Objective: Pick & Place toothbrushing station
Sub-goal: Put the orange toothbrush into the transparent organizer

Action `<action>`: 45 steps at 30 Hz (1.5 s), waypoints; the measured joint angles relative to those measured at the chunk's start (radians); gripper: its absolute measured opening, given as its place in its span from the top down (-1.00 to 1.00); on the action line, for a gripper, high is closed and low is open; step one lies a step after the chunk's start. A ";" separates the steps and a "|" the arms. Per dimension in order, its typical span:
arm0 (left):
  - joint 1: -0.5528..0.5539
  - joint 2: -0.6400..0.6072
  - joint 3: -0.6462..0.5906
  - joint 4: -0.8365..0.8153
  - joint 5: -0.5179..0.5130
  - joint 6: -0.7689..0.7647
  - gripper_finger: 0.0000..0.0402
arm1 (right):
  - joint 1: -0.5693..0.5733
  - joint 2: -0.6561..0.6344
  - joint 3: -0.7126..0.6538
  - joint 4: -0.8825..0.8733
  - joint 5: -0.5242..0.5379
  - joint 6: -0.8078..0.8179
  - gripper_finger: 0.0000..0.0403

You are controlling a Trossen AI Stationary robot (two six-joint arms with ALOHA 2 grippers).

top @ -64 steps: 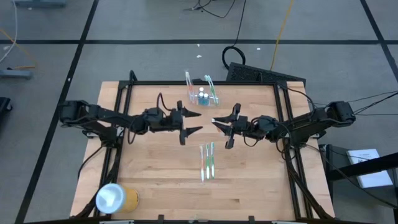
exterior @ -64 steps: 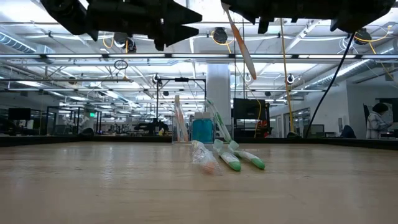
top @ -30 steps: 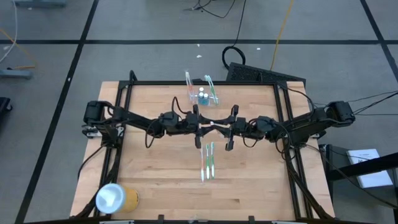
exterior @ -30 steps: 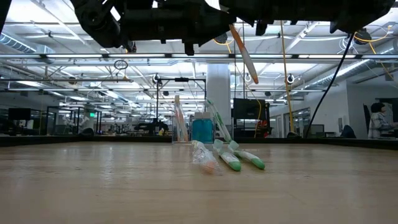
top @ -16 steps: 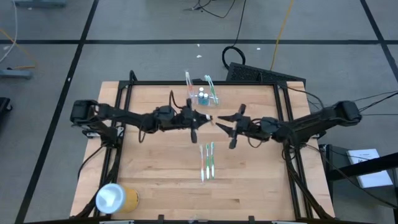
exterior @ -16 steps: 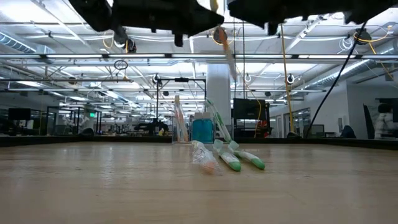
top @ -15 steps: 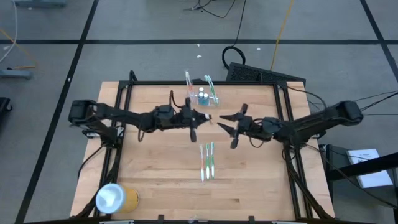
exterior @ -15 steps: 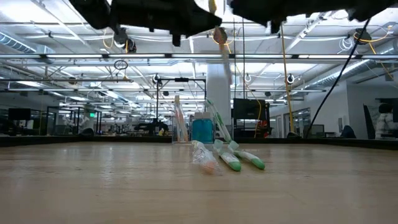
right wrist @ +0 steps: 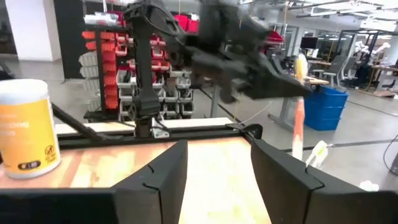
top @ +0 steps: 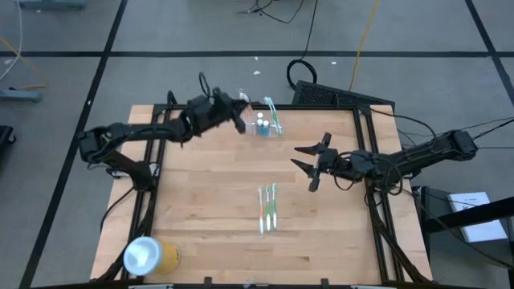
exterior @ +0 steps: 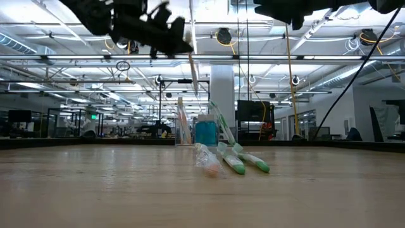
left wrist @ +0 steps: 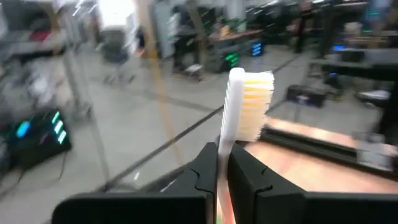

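While the left claw (top: pixel 240 119), clamped on a toothbrush (left wrist: pixel 239 115), hovers upper centre beside the station (top: pixel 263 124), the step looks like loading. Next, lower the handle into a slot; the right claw (top: pixel 309 165) waits agape, centre right.

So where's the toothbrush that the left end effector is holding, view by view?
High view: not made out, under the left end effector by the table's far edge.
Low view: the toothbrush hangs upper centre-left.
Left wrist view: centre, head up.
Right wrist view: right side, upright.
Shared landmark: the toothbrushing station, in high and low views.
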 joint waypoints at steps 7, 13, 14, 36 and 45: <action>0.151 0.064 -0.011 0.000 0.048 -0.110 0.93 | -0.016 0.000 -0.003 0.002 0.000 -0.002 0.18; 0.173 0.158 -0.012 0.042 0.051 -0.155 0.92 | -0.020 0.000 -0.003 0.002 0.000 -0.003 0.18; 0.173 0.174 -0.012 0.045 0.051 -0.162 0.93 | -0.021 0.000 -0.003 0.002 0.000 -0.002 0.18; 0.167 0.287 -0.012 0.031 0.024 -0.330 0.89 | -0.021 0.000 -0.051 0.086 -0.001 0.005 0.21; 0.149 0.287 -0.012 0.001 0.010 -0.338 0.88 | -0.021 0.000 -0.051 0.086 -0.001 0.005 0.21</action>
